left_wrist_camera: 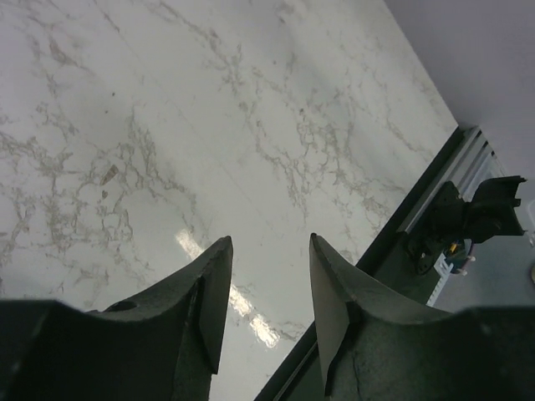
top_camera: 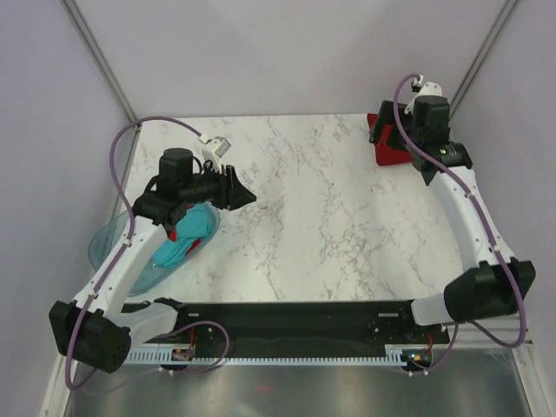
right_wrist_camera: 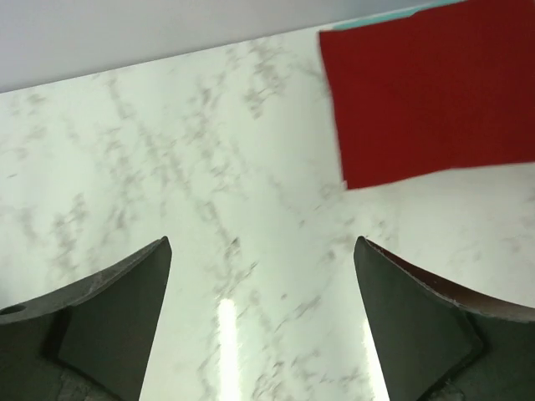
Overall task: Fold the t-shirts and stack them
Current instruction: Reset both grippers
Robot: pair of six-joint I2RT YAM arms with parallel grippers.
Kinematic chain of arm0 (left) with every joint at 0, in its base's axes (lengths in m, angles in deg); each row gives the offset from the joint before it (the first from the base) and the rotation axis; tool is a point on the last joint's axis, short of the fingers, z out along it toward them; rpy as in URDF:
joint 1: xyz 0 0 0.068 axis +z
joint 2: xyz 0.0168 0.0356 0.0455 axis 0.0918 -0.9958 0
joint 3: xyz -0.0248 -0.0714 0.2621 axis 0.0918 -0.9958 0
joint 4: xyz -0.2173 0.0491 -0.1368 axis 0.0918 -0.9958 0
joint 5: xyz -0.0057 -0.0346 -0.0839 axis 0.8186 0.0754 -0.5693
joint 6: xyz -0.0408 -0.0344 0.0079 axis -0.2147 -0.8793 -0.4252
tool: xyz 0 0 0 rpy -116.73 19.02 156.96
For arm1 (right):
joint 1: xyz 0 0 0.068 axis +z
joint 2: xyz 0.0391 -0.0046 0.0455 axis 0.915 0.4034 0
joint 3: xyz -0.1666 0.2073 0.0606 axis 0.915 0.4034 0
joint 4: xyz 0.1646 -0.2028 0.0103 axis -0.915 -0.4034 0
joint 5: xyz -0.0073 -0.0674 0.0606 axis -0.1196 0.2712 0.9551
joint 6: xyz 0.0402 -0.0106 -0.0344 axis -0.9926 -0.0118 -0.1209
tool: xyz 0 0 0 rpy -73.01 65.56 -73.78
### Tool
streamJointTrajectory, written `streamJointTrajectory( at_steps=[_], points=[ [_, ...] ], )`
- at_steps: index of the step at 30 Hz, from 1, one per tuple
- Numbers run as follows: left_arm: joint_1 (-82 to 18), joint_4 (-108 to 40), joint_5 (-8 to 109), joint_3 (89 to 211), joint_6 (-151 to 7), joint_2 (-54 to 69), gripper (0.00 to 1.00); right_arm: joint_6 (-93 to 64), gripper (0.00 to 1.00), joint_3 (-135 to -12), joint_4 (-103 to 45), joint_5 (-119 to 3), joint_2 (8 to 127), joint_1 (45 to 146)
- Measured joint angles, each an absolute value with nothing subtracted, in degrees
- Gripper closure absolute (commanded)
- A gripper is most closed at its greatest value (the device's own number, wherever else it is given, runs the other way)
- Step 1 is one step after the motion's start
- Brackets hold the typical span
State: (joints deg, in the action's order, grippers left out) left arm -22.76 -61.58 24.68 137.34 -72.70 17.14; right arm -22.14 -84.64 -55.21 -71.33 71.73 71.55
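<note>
The right jaws stand wide apart with nothing between them, over bare table point(right_wrist_camera: 251, 167) just short of a folded dark red t-shirt point(right_wrist_camera: 426, 92) that lies flat at the far right corner. The left jaws are partly apart and hold nothing, pointing out over the marbled top. Under the left arm point(top_camera: 130, 261), a translucent basin point(top_camera: 109, 241) at the table's left edge holds crumpled teal cloth point(top_camera: 178, 252) and a bit of red.

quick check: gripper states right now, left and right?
Left gripper: open, nothing between the fingers.
Right gripper: wide open, empty; the red t-shirt lies beyond its fingertips, untouched.
</note>
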Motion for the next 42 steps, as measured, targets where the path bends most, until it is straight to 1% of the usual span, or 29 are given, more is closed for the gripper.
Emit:
streamJointTrajectory(
  at_steps=[3, 4, 5, 6, 9, 12, 15, 18, 25, 42],
  points=[
    [-22.76, -59.33, 23.44, 137.34, -74.12, 21.07, 0.39, -26.46, 0.02, -78.59, -58.22, -65.41, 63.43, 72.29],
    [-22.76, -58.50, 22.82, 137.34, -75.00, 22.53, 0.22, -27.45, 0.02, -76.77, -58.60, -63.55, 61.05, 72.14],
    [-22.76, -57.87, 22.63, 137.32, -75.89, 23.78, 0.03, -28.15, 0.02, -74.94, -59.14, -61.71, 58.82, 72.05],
    [-22.76, -57.45, 22.52, 137.32, -76.51, 24.74, 0.00, -28.78, 0.02, -72.91, -59.47, -60.16, 56.50, 72.12],
    [-22.76, -55.64, 22.30, 136.46, -78.98, 28.15, 0.00, -30.29, 0.02, -66.55, -60.34, -57.89, 49.07, 72.82],
    [-22.76, -54.87, 21.95, 134.52, -80.05, 31.36, 0.00, -31.29, 0.02, -60.78, -61.76, -58.15, 40.68, 73.01],
    [-22.76, -54.78, 20.92, 132.03, -80.88, 34.05, 0.00, -31.95, 0.02, -57.28, -63.29, -59.33, 33.86, 73.01],
    [-22.76, -54.81, 20.75, 129.86, -81.88, 36.85, 0.00, -32.17, 0.02, -55.62, -63.99, -59.44, 30.36, 72.99],
    [-22.76, -55.02, 20.79, 127.98, -83.35, 42.31, 0.00, -32.85, 0.02, -55.38, -65.83, -57.78, 29.75, 73.01],
    [-22.76, -57.12, 20.77, 127.87, -83.87, 45.79, 0.00, -34.48, 0.02, -55.40, -67.34, -56.75, 29.51, 73.01]
  ],
)
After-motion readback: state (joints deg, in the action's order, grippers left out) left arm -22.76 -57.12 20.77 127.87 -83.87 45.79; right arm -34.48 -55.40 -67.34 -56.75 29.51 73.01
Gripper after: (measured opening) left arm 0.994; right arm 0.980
